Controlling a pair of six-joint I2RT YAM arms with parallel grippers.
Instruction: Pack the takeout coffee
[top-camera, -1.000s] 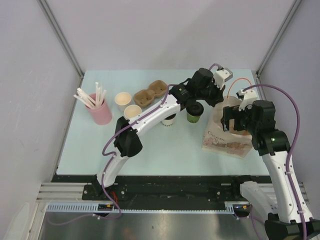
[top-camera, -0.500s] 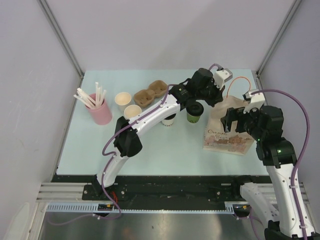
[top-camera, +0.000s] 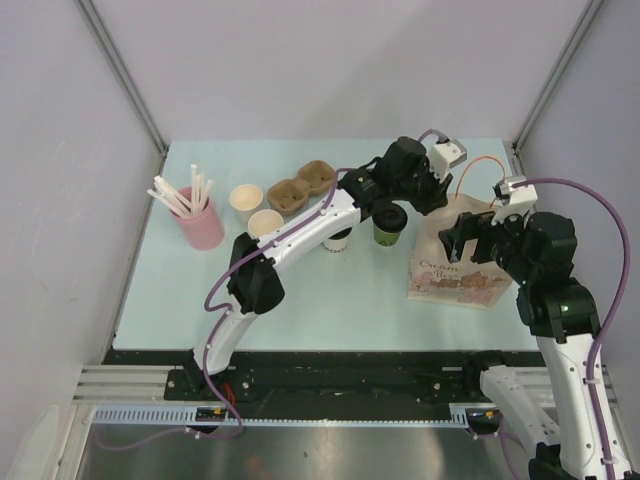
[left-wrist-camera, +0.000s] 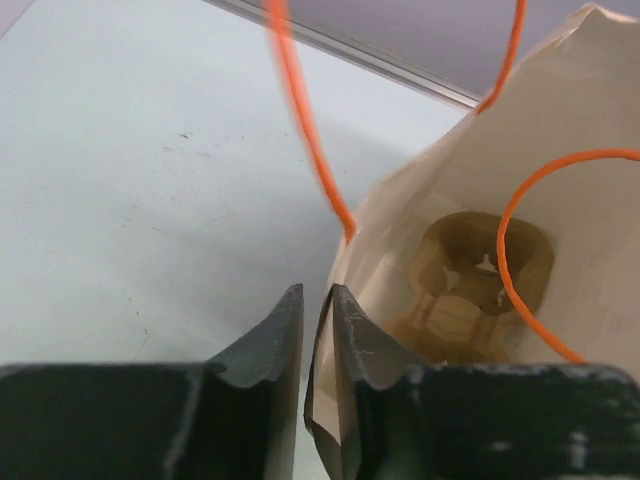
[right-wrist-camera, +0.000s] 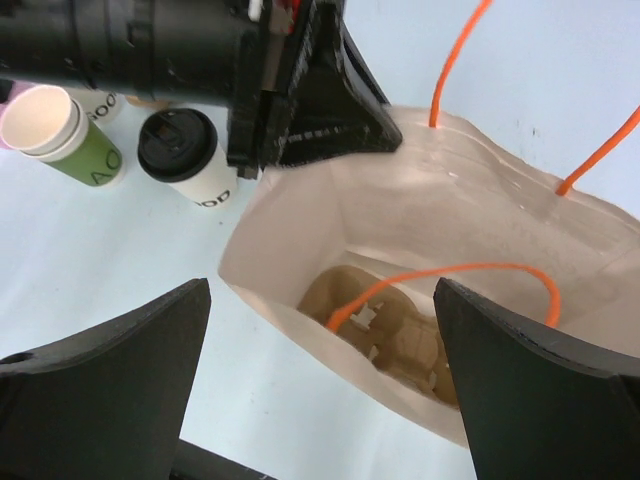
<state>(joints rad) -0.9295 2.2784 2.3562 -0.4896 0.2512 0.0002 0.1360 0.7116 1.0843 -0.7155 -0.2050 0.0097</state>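
Finds the green-sided cup (top-camera: 389, 226) and white-sided cup (top-camera: 338, 242) mid-frame, left of the paper bag (top-camera: 455, 280), unpacked. Shows the left gripper (left-wrist-camera: 315, 295) nearly closed at the bag's rim, hold uncertain; right gripper (right-wrist-camera: 322, 290) gaping, wrist swung slightly rightward, likely clearing the mouth for loading.

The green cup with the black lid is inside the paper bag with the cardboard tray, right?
No. The green cup stands on the table beside the paper bag, not inside it, as the top view shows. The cardboard tray is inside.
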